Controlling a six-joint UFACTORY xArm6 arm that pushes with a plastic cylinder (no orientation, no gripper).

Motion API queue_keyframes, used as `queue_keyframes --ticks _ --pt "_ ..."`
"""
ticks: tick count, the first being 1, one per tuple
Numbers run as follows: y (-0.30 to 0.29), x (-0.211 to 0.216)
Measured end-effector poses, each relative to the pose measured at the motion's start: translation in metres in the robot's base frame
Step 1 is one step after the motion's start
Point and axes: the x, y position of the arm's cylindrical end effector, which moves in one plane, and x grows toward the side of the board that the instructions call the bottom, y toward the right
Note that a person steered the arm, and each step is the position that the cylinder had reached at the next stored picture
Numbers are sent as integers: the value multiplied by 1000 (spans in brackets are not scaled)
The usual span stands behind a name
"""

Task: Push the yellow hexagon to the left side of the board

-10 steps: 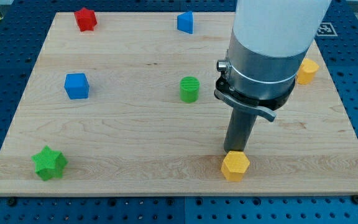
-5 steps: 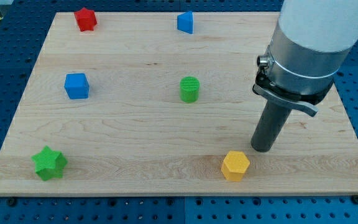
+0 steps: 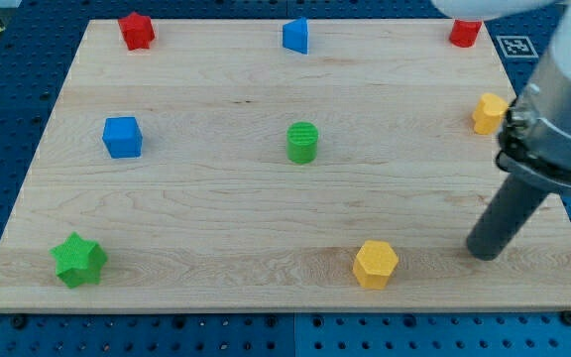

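Camera view: yellow hexagon (image 3: pixel 376 264) near worktop's (image 3: pixel 216 208) bottom edge, my tip (image 3: pixel 483 254) apart on its right. No hand fitted, nothing held. Block looks light, rigid; push its right face.

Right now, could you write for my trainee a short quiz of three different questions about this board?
1. True or false: my tip touches the yellow hexagon.
2. Which block is nearest the view's bottom-left corner? A) blue cube B) green star C) green cylinder
3. Fill in: my tip stands to the view's ____ of the yellow hexagon.

Key: 1 false, a gap of bare board separates them; 2 B; 3 right.
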Motion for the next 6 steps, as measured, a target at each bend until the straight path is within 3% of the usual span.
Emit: queue_keyframes --ticks 1,2,6 --pt "0 18" --pt "-38 25" --pt "-112 29"
